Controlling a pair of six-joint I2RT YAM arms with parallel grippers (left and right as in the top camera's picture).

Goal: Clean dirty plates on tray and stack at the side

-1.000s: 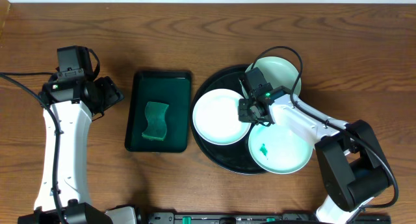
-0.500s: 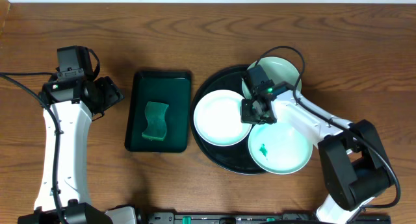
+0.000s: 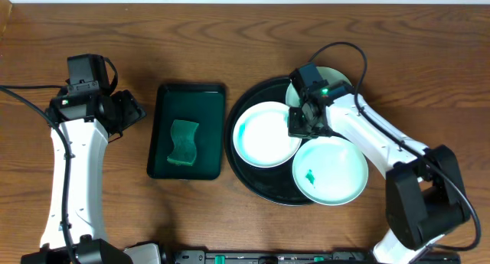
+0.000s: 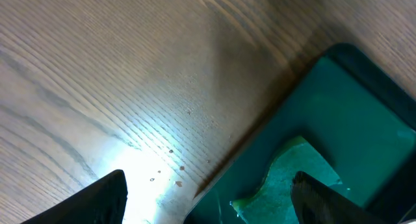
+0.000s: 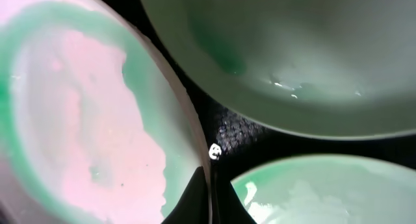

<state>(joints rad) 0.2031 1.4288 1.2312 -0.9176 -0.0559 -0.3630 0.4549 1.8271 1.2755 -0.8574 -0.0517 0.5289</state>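
Brown wood-grain table (image 3: 230, 34); black tray (image 3: 260, 92) at 3 o'clock. Left gripper (image 4: 211, 198) wide. Right gripper (image 3: 299, 125) at plate (image 3: 264, 134) rim, shut.

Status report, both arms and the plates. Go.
Left fingers open, over table beside green tray. Right fingers shut on rim of plate nearest it, on black tray. Front plate and back plate crowd close.

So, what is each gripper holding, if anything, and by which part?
The right gripper pinches the leftmost plate at its right rim; the left gripper is open, holding nothing.
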